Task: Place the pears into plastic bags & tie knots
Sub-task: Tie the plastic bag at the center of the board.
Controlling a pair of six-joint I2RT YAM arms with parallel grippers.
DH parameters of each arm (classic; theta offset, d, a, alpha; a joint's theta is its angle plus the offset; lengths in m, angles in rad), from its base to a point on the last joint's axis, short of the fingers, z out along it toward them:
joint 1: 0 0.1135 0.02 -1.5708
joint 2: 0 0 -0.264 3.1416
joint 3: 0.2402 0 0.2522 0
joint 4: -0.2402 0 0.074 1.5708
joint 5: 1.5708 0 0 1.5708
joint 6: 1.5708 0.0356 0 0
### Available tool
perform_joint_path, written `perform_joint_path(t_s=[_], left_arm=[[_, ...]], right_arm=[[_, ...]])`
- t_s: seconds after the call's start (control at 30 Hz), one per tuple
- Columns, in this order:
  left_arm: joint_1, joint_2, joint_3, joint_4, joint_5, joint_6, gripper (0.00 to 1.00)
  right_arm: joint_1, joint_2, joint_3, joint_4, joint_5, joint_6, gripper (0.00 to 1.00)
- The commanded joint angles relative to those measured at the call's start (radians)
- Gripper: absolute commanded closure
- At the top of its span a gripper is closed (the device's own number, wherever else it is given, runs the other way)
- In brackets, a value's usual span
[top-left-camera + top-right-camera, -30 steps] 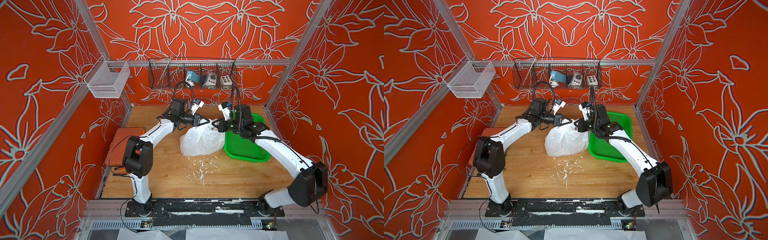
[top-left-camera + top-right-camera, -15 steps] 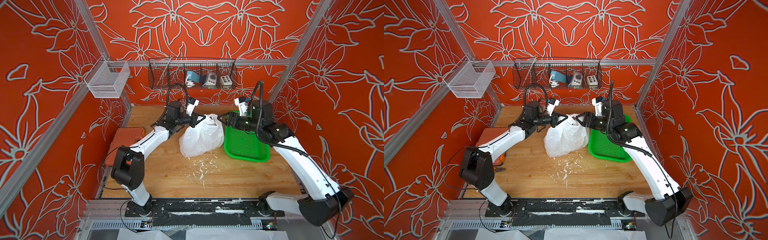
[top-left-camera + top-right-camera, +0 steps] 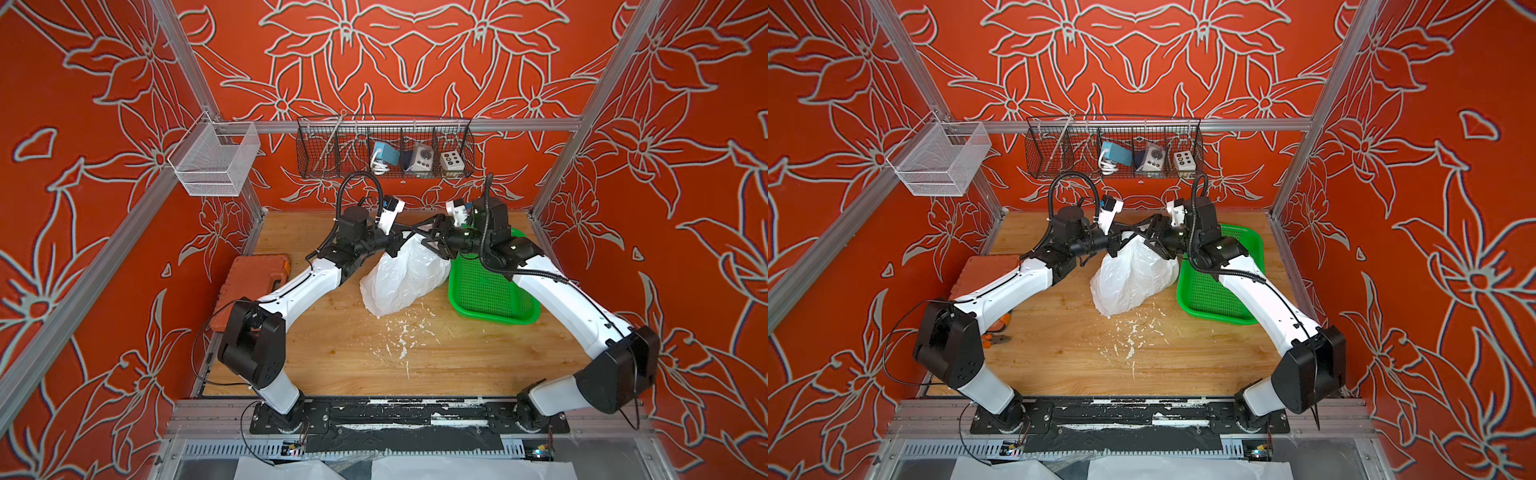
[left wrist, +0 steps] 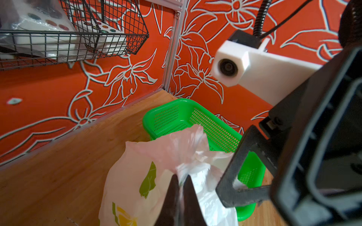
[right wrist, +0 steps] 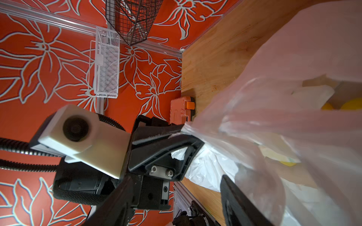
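- The citrus-print plastic bag [image 3: 401, 278] sits mid-way across the wooden table [image 3: 457, 353], just beside the green mesh tray [image 3: 490, 291] and seemingly touching it. Yellow shapes show through the film in the right wrist view, but we cannot tell pear from print.
- The bag's mouth is gathered into a neck that rises from the body toward the back wall. We see no knot on it.
- The left gripper [image 4: 181, 181] has its jaws clamped tight on one strip of that neck and holds it taut.
- A second, loose flap [image 4: 182, 140] stands just beyond the pinch, on the tray side.
- The right gripper [image 3: 429, 237] faces the left one across the neck, its jaws spread wide with nothing between them.
- We judge that the next move turns on one relation. The loose flap lies between the two grippers, nearer the right one. The right gripper must close on it before any crossing and tying.
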Motion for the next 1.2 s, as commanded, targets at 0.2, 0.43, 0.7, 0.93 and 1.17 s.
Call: perform_joint_path(t_s=[0.2,0.43,0.7,0.93,1.17], left_arm=[[-0.013,-0.044,-0.015,0.054,0.082,0.044,1.0],[-0.017,-0.065,-0.017,0.019,0.082,0.093,1.0],[-0.018,-0.068,-0.014,-0.023,0.081,0.131,1.0],[-0.019,-0.066,-0.015,-0.03,0.105,0.142,1.0],[-0.032,-0.049,0.009,-0.073,0.148,0.172,1.0]], right_arm=[[-0.003,0.068,0.01,0.082,0.032,0.059,0.29],[-0.026,0.069,-0.016,0.064,0.049,0.061,0.29],[-0.038,0.066,-0.019,0.057,0.048,0.057,0.29],[-0.04,0.094,-0.004,0.067,0.043,0.061,0.3],[-0.036,0.161,0.069,0.11,-0.007,0.066,0.38]])
